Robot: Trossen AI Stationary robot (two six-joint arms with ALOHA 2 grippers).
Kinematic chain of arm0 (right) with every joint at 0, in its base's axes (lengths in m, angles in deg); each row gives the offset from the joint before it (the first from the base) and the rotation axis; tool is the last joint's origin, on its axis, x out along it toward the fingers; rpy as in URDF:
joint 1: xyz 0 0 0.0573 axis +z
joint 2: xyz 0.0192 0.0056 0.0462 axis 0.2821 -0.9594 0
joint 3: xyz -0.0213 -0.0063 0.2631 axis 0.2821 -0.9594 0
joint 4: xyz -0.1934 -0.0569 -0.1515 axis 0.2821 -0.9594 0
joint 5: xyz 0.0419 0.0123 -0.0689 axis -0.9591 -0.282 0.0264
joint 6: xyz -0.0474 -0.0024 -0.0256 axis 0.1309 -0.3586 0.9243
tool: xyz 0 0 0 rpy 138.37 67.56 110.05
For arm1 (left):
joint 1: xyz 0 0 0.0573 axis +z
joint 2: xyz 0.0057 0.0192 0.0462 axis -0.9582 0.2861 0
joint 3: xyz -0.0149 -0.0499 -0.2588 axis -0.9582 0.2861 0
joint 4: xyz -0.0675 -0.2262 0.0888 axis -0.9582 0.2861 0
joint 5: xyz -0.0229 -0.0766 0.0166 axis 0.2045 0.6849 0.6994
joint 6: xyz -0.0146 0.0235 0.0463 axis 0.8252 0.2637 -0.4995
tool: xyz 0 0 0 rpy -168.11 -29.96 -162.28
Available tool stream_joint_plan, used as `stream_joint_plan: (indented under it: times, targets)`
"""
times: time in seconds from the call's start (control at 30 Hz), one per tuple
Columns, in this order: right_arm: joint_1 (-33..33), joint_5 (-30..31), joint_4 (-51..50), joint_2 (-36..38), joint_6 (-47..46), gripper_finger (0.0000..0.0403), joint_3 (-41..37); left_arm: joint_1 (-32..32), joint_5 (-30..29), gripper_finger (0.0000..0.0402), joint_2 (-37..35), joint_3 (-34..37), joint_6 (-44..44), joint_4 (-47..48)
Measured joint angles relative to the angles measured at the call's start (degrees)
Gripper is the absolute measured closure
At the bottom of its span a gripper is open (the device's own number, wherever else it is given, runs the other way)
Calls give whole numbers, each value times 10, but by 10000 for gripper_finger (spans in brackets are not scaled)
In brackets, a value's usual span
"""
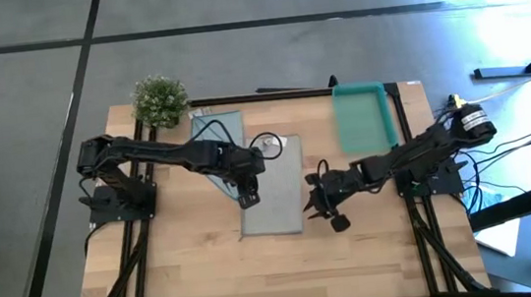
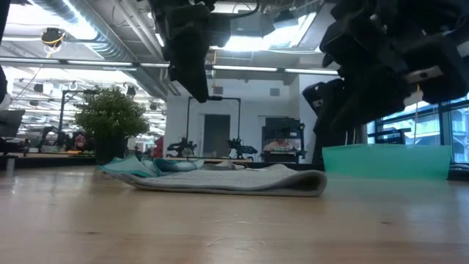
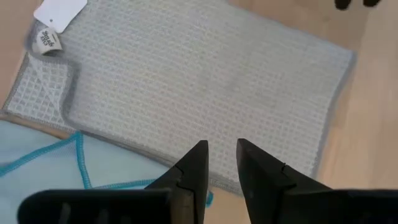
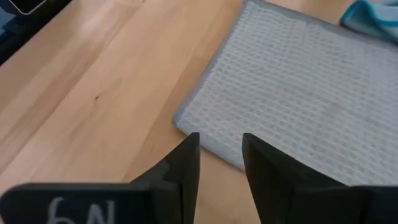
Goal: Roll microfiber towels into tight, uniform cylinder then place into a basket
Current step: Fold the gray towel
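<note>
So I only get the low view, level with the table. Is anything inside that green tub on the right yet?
Observer: No. From above, the basket is empty. The grey towel and the blue towel both lie on the table outside it.
Operator: And the dark shapes hanging over the grey cloth, are they holding it?
Observer: No. The left gripper hovers above the grey towel, fingers apart with nothing between them.
Operator: And the other one?
Observer: The right gripper is open too. It sits just off the towel's edge on the right arm's side and grips nothing.
</note>
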Motion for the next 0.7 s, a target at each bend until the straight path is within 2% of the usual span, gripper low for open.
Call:
stream_joint_plan:
  times: [0.3,0.5,0.7]
  targets:
    - [39,1,131,-97,44,281,0,0,1,323,0,0,0,9]
    - [39,42,157,-152,70,281,1,0,2,323,0,0,0,13]
    - [39,40,162,-181,73,283,18,0,2,323,0,-1,0,13]
